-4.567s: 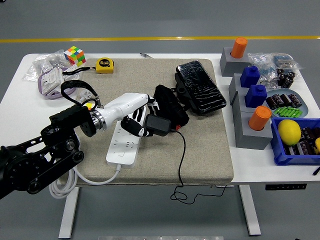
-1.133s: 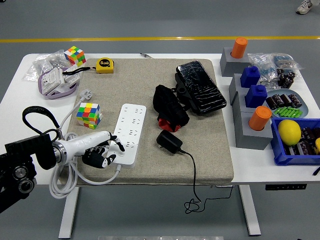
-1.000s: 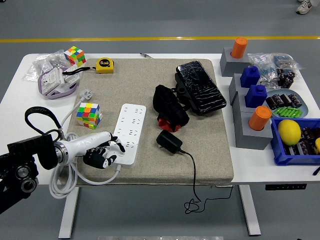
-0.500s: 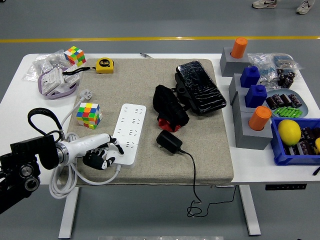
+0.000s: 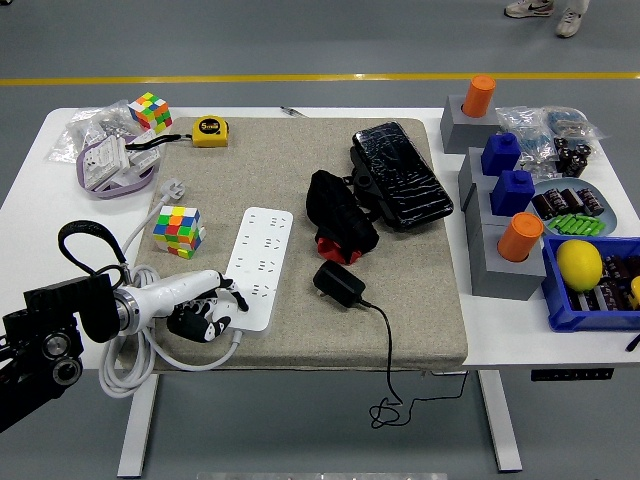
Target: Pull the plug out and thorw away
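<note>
Seen from above: a white bench (image 5: 30, 170) filling most of the frame, with a grey mat (image 5: 400, 300) over its centre. On the mat, left of centre, a white power strip (image 5: 258, 266), long axis running from lower left up toward the top of the frame. Nothing plugged into it. Just right of the strip, near the centre, the black plug adapter (image 5: 338, 284), lying loose on the mat, its cable (image 5: 388, 340) trailing down over the bench's near edge.

Judged from this: plug already out; only the throwing away perhaps left.

From the left robot hand (image 5: 205, 310) at lower left, the plug lies to the right and slightly up, beyond the strip's lower end. No right arm visible, so the left is the only one near. Forearm low and nearly level, pointing right; fingers loosely curled beside the strip's lower corner, holding nothing.
</note>
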Robot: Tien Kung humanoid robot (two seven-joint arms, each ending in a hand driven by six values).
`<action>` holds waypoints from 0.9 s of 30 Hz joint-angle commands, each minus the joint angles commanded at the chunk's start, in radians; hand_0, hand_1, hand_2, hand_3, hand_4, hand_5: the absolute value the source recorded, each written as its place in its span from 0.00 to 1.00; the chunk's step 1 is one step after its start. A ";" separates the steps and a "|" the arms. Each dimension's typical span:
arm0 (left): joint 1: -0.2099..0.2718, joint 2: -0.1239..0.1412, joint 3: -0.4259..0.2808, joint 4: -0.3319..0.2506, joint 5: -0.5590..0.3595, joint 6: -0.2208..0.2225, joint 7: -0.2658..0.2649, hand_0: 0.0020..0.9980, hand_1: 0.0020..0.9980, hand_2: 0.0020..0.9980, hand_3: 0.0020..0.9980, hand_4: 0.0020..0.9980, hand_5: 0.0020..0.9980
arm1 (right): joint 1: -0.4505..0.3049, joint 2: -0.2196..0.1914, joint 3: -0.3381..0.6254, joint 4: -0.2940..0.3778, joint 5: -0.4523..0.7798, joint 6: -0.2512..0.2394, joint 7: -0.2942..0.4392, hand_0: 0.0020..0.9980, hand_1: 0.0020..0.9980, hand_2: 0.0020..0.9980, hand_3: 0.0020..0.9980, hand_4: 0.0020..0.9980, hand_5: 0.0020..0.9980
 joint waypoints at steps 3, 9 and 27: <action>0.001 0.004 -0.026 -0.021 -0.006 0.001 -0.003 0.06 0.05 0.10 0.70 0.48 0.00 | 0.000 0.001 0.003 0.000 -0.002 0.000 0.000 0.64 0.68 0.68 0.60 1.00 0.47; 0.009 0.010 -0.103 -0.072 -0.016 0.001 -0.006 0.06 0.05 0.10 0.69 0.48 0.00 | 0.001 0.001 0.008 -0.001 -0.005 -0.001 0.000 0.64 0.68 0.68 0.60 1.00 0.47; 0.042 -0.028 -0.274 -0.022 0.117 0.137 -0.208 0.12 0.10 0.16 0.67 0.54 0.00 | 0.004 0.003 0.007 -0.001 -0.005 -0.001 0.000 0.64 0.68 0.68 0.60 1.00 0.47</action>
